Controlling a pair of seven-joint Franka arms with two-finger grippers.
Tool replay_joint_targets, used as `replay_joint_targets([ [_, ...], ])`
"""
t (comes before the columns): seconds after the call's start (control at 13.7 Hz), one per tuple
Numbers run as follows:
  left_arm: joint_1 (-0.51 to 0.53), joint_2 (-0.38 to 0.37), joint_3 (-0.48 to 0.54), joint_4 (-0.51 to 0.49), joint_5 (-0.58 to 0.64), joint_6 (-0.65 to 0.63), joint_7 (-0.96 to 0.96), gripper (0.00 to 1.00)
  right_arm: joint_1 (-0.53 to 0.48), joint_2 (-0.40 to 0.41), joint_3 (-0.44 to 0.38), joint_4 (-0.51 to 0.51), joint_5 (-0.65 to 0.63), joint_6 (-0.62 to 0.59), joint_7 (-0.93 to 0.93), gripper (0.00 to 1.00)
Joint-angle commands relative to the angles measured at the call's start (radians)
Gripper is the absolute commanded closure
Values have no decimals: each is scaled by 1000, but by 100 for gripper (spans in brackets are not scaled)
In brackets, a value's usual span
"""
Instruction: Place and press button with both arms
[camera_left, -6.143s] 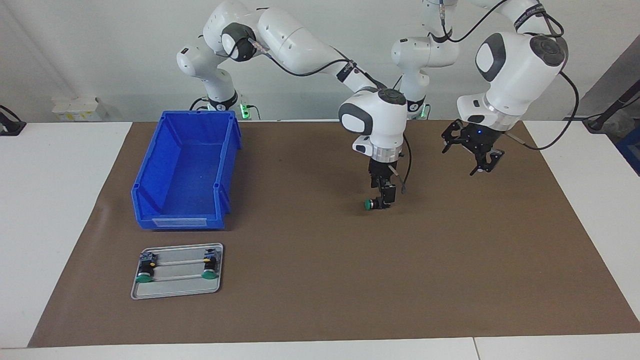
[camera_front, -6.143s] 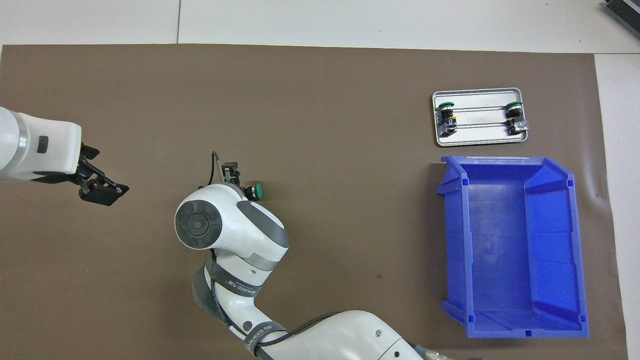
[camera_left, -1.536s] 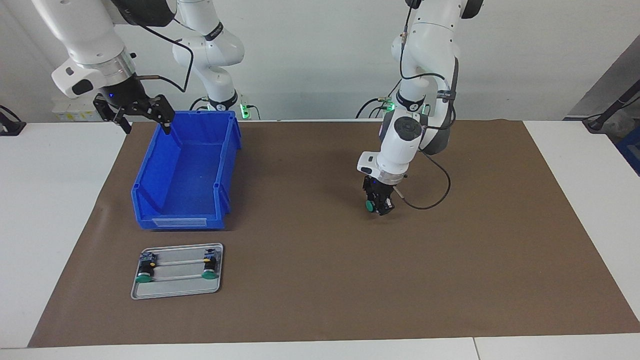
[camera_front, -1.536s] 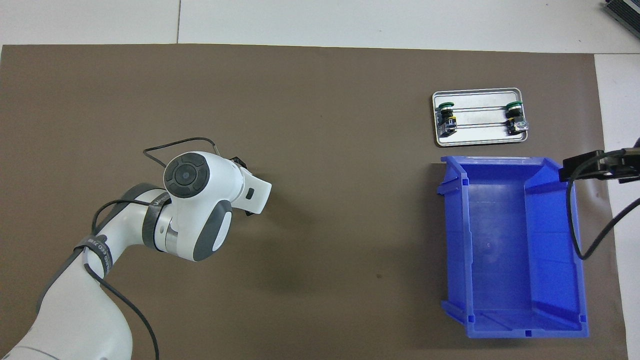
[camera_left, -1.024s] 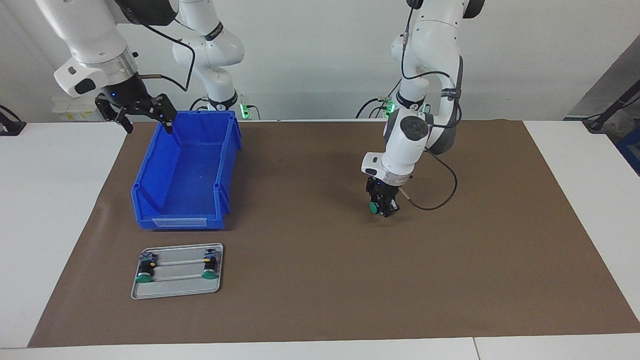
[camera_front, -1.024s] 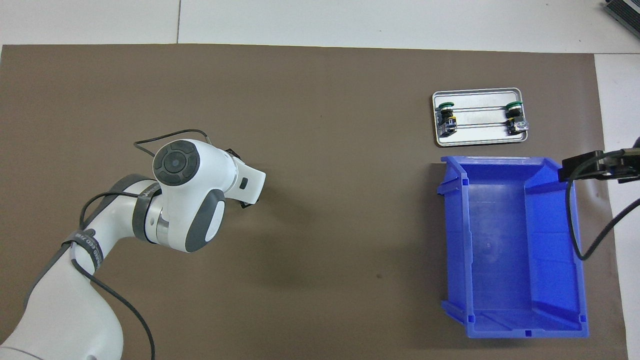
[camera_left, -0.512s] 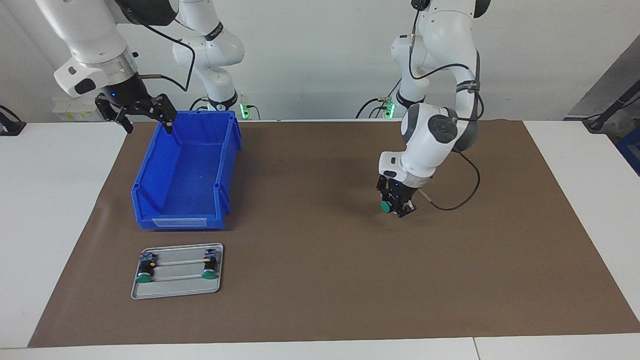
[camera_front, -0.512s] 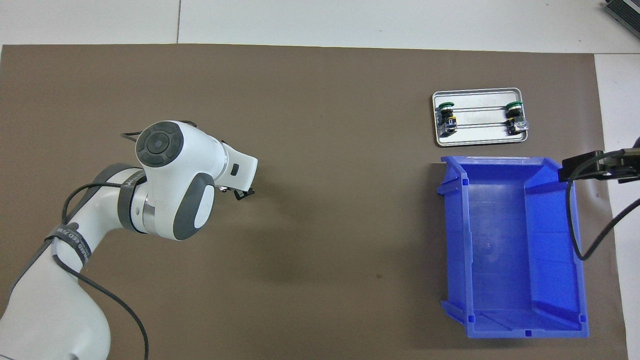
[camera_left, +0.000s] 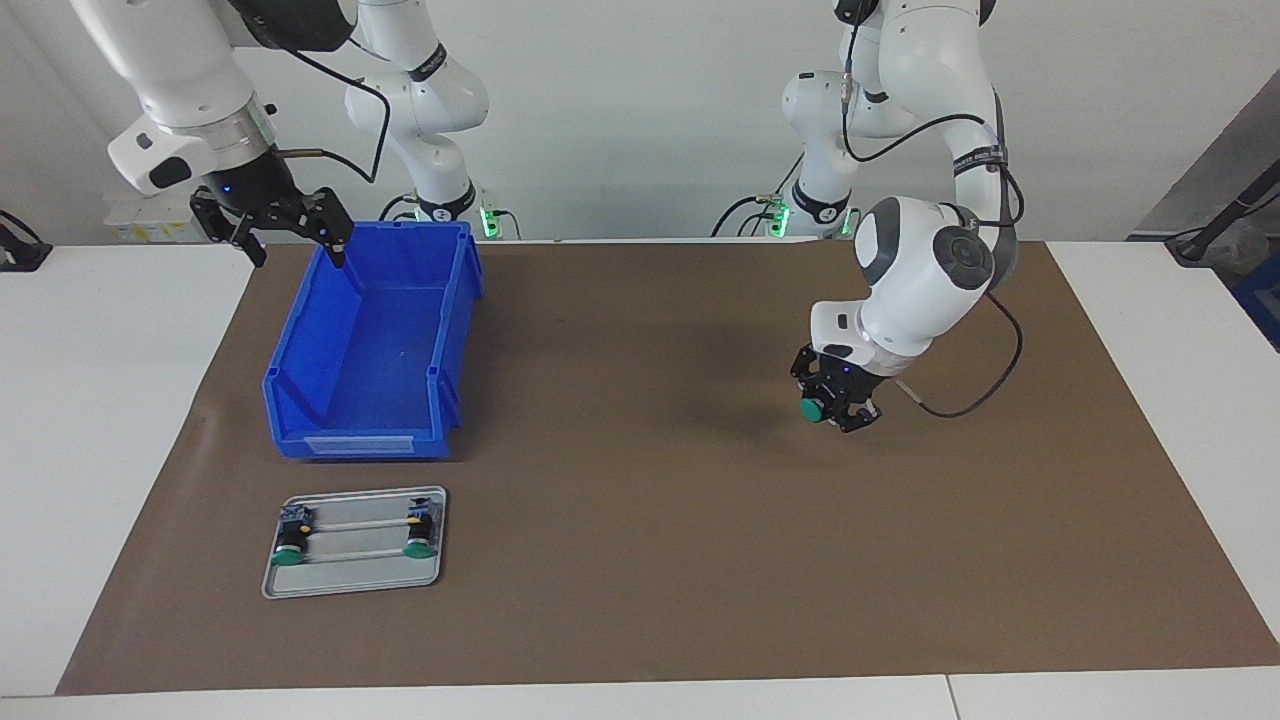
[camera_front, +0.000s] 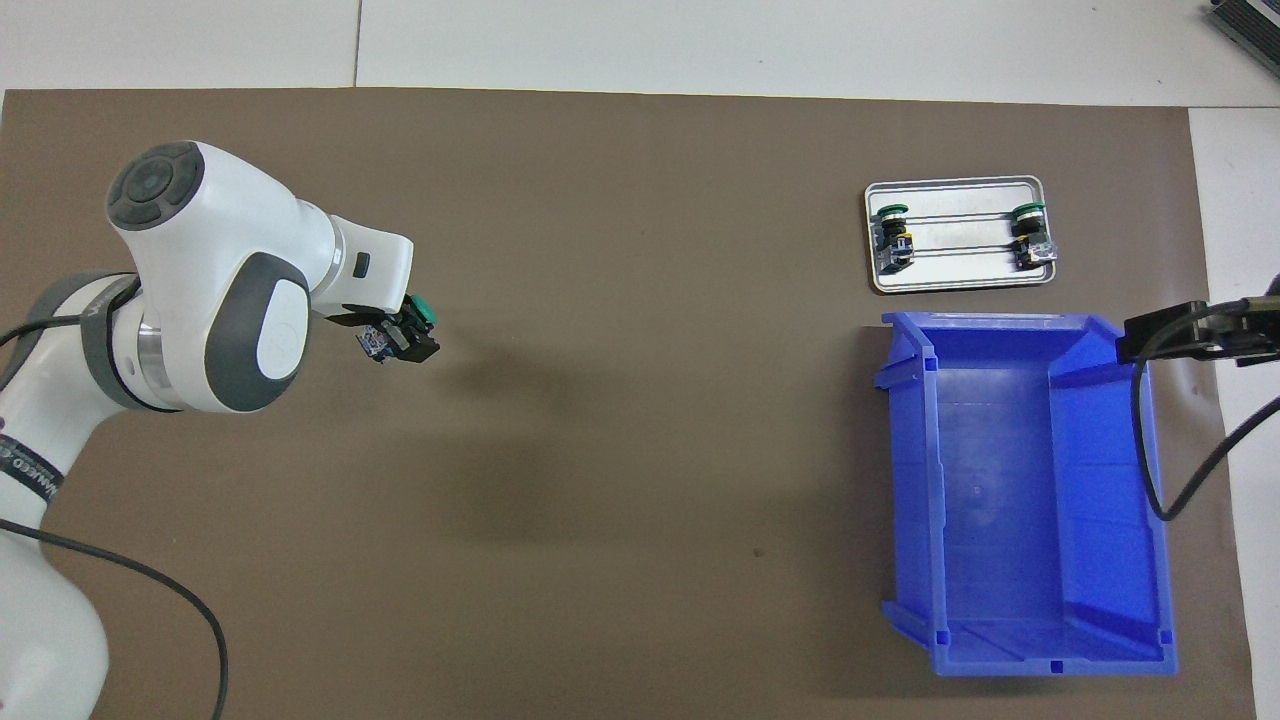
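Note:
My left gripper (camera_left: 838, 410) (camera_front: 405, 335) hangs a little above the brown mat toward the left arm's end of the table, shut on a green-capped button (camera_left: 811, 409) (camera_front: 421, 313). The button's green cap points slantwise, toward the right arm's end and away from the robots. My right gripper (camera_left: 285, 232) stands open in the air over the blue bin's corner, at the right arm's end, with nothing between its fingers; in the overhead view its dark fingers and a looping cable show at the edge. Two more buttons (camera_left: 291, 546) (camera_left: 420, 537) lie on the metal tray.
An empty blue bin (camera_left: 375, 345) (camera_front: 1020, 490) sits at the right arm's end of the mat. The metal tray (camera_left: 352, 575) (camera_front: 958, 280) lies just farther from the robots than the bin. The brown mat (camera_left: 650, 540) covers the table's middle.
The left arm has swung toward its own end of the table, carrying the button with it, still held low over the mat. The right arm has moved up and across to over the bin.

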Motion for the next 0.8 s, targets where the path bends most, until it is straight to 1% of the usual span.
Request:
replay_joint_targets([
  [0.0,18,-21,0,15,-19,-31,3,93,-6,-24,4,-24,12,6,-4,0],
  [0.15,38,-20,0,61,-45,-79,3,96,-6,-24,4,-24,12,6,-6,0],
  [0.29,99,-20,0,98,-106,-133,2,97,-6,-24,4,-24,12,6,-4,0],
  [0.51,180,-29,-7,109,-139,-179,10,100,-6,-24,4,-24,12,6,-4,0],
  [0.59,211,-29,-11,110,-187,-179,14,100,-6,-24,4,-24,12,6,-6,0],
  [0.73,228,-35,-1,107,-286,-172,60,100,-6,-24,4,-24,12,6,-6,0],
])
